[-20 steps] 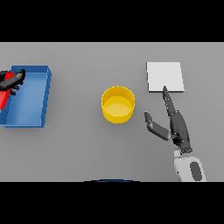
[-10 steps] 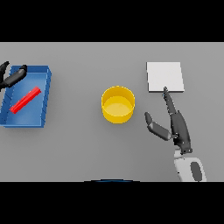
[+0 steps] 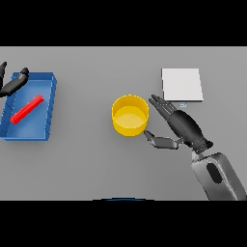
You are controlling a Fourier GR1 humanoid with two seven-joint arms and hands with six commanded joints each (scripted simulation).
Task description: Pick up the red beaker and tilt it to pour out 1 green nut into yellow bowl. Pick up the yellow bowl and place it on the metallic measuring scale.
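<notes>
The yellow bowl (image 3: 130, 115) stands upright near the middle of the grey table. My right hand (image 3: 182, 126) is open just to its right, fingers straight and reaching toward the rim, thumb (image 3: 160, 141) low beside the bowl; I cannot tell whether it touches. The metallic measuring scale (image 3: 181, 84), a pale square plate, lies at the back right beyond that hand. The red beaker (image 3: 27, 109) lies flat inside the blue tray (image 3: 49, 110) at the left. My left hand (image 3: 14, 83) shows at the far left edge over the tray's back corner, open and holding nothing.
The blue tray's walls stand up around the beaker at the left side of the table. The scale's small display strip (image 3: 182, 104) sits at its near edge, close to my right hand's fingertips.
My right hand has swung left from beside the scale to the bowl's right side. My left hand let go of the red beaker and drew back to the left edge.
</notes>
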